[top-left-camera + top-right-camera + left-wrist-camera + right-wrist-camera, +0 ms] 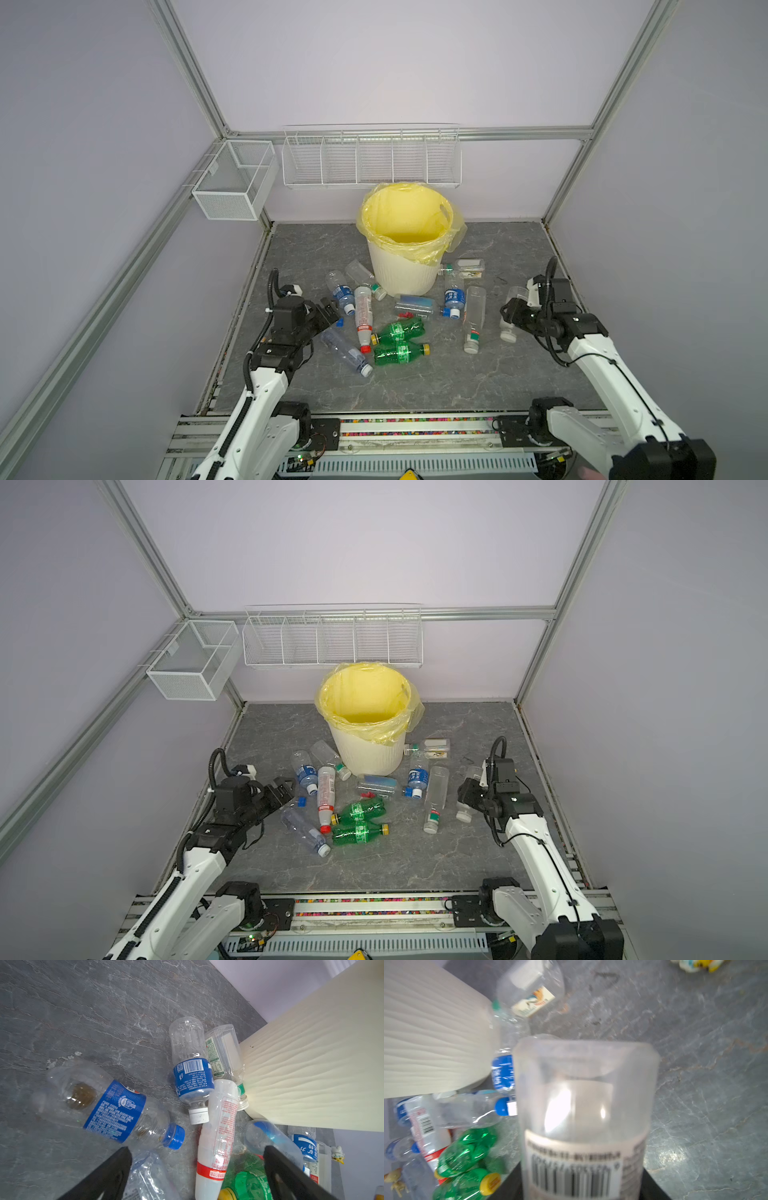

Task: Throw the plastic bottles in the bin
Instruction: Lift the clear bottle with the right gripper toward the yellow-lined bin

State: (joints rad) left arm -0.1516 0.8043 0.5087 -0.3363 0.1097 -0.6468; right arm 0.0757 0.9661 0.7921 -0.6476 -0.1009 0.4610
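My right gripper (513,314) clamps a clear, white-capped bottle (583,1105); left gripper (331,311) gapes wide; bin (399,278) shows yellow liner (405,216) inside.

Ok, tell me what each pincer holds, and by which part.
The right pincer grips a clear bottle around its barcode-labelled section, with the bottle's base pointing away from the wrist. The left pincer stands open, holding nothing.
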